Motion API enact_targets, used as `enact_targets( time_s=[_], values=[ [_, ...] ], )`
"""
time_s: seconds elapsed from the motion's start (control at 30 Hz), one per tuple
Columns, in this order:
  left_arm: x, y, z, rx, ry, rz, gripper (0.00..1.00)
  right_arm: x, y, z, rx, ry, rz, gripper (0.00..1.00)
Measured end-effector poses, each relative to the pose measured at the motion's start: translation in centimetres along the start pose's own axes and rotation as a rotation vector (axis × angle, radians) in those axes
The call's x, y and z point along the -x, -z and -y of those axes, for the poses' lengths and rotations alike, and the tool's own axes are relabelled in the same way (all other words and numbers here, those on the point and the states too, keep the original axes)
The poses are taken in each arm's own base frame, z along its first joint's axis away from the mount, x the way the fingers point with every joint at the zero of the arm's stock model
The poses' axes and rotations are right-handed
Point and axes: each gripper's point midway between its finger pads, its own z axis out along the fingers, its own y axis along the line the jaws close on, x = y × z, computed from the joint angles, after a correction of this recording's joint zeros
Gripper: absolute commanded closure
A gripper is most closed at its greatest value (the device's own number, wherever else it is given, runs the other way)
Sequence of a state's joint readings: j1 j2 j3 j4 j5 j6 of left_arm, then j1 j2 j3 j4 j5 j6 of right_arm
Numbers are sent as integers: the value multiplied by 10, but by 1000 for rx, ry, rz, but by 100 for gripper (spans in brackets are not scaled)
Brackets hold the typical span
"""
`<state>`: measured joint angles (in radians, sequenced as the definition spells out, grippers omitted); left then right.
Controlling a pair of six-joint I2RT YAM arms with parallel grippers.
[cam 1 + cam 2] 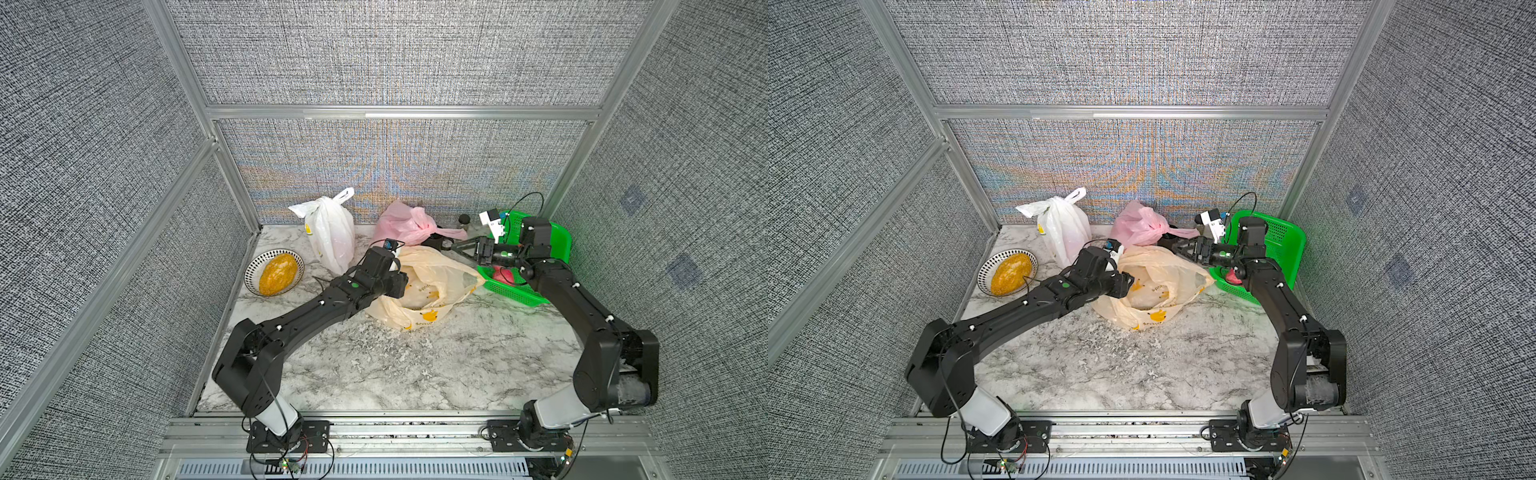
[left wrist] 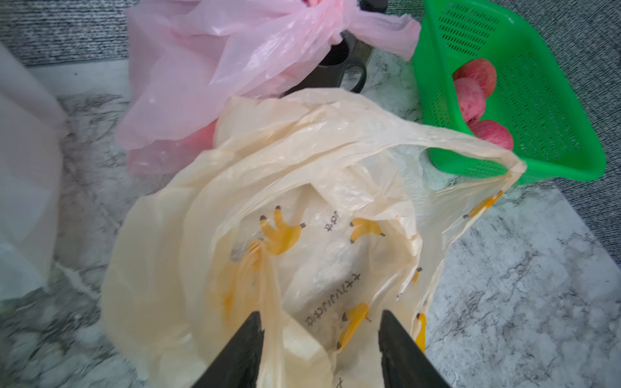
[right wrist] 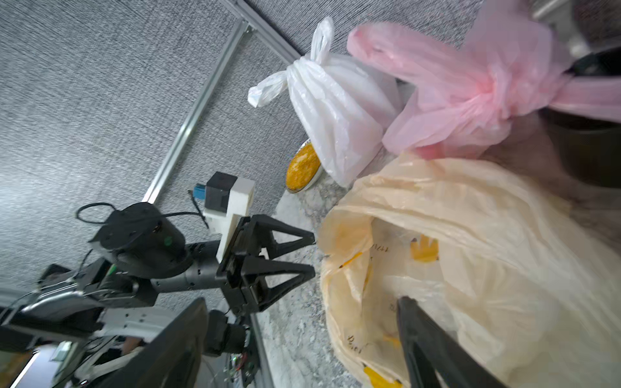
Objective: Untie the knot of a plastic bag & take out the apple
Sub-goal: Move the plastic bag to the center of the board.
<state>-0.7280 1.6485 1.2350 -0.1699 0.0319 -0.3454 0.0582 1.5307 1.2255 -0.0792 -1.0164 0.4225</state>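
Okay, yellow bag (image 1: 432,282): mid-table, slumped on the marble, mouth gaping wide and handles loose. Banana print and crumpled pale film show inside.
Left gripper (image 2: 321,319): at the left rim of that mouth, jaws roughly half apart. A fold of yellow film runs up between them. The right wrist view shows a clear gap between the tips, so nothing is pinched.
Right gripper (image 1: 457,248): hovering above the far edge of the yellow bag, near the pink bag's tail. Jaws are spread wide with nothing in them.
Apples (image 2: 477,87): three pink-red ones, piled together in the green basket.
Green basket (image 2: 537,100): far right corner, tilted, its low end just beside the yellow bag's stretched handle.
Pink bag (image 1: 405,224): right behind the yellow bag and touching it, knot pulled tight. A reddish shape shows through low down, and I can't tell what it is.
White bag (image 1: 332,237): back left, upright, knotted with both ears sticking out.
Black mug (image 2: 331,70): tucked against the pink bag, partly under its knot.
Bowl (image 1: 251,266): left edge of the table (image 1: 415,365), holding one oval yellow-orange lump, well apart from both grippers.
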Motion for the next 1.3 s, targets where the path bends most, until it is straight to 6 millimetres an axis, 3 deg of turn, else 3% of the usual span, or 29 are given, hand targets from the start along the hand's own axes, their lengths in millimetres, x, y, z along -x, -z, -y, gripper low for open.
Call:
enact_targets(
  time_s=[0.23, 0.37, 0.57, 0.7, 0.87, 1.17, 1.3],
  values=[
    [33, -46, 67, -163, -67, -4, 39, 7, 16, 29, -258, 56, 67, 10],
    [39, -86, 80, -187, -74, -40, 40, 6, 28, 33, -331, 86, 96, 10],
    [6, -146, 72, -145, -43, -211, 42, 3, 40, 31, -364, 106, 135, 10],
    [-25, -159, 62, -99, -18, -345, 44, 3, 42, 28, -357, 122, 150, 10],
    [-78, -136, 26, 19, 56, -528, 46, 2, 41, 26, -339, 121, 158, 10],
    [-149, -35, -50, 265, 271, -687, 46, 2, 39, 21, -312, 122, 175, 11],
    [-169, 11, -87, 383, 391, -663, 44, 0, 35, 17, -296, 123, 172, 11]
  ],
)
